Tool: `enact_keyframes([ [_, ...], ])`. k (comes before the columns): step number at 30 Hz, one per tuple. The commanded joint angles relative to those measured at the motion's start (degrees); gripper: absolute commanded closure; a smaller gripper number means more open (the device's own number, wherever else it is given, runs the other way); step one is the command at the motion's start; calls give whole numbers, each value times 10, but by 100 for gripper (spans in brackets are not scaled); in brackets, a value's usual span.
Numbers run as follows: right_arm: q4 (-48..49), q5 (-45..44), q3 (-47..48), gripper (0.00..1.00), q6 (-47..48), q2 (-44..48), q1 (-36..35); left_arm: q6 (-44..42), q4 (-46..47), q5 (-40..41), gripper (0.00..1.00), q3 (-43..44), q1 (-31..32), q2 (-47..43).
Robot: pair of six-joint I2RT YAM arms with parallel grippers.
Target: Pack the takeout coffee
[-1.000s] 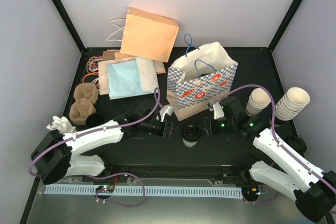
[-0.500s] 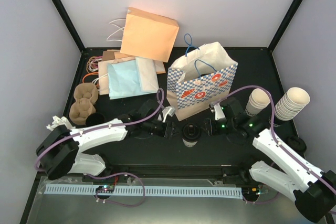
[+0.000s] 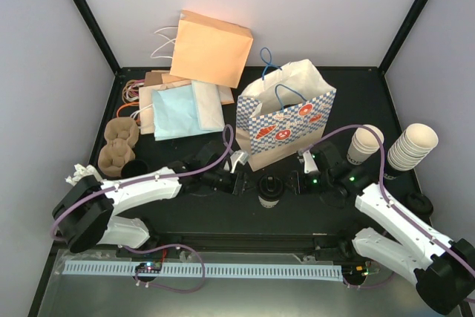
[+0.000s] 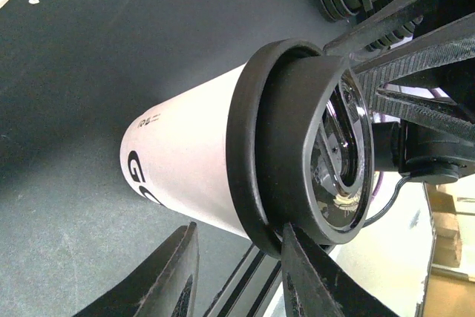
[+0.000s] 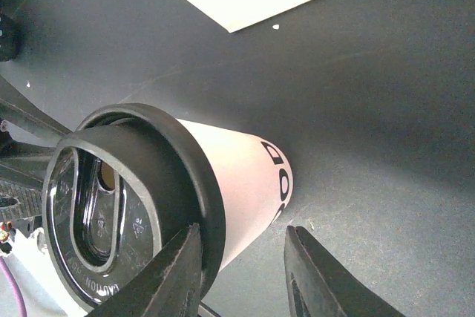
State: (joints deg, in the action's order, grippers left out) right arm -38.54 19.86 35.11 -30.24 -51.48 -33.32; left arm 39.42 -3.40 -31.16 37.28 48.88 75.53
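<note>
Standing upright on the black table [image 3: 356, 102], the takeout coffee cup [image 3: 270, 191] is seen at 6 o'clock from the blue-checked bag [image 3: 286, 120], capped by a black lid [image 4: 297, 146]. It is flanked by the left gripper [image 3: 243, 182] at 9 o'clock and the right gripper [image 3: 292, 181] at 3 o'clock. Each pair of fingers is held apart astride the lid's rim, and whether either is clamped on it cannot be told.

Black tabletop [image 3: 356, 102], pale grey walls [image 3: 334, 5], black corner posts [image 3: 85, 16], bright even light

Black table [image 3: 223, 213]: coffee cup [image 3: 270, 191], bags [image 3: 185, 105], cup stacks [image 3: 412, 146]
</note>
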Motion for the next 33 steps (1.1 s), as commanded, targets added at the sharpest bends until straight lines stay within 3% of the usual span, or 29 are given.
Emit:
enact_keyframes([
  [1,18,12,-9,65,-6,-1,1,-12,2,7,67,20,1,17],
  [33,59,46,-89,68,-46,4,1,-20,9,20,72,-12,9,73],
])
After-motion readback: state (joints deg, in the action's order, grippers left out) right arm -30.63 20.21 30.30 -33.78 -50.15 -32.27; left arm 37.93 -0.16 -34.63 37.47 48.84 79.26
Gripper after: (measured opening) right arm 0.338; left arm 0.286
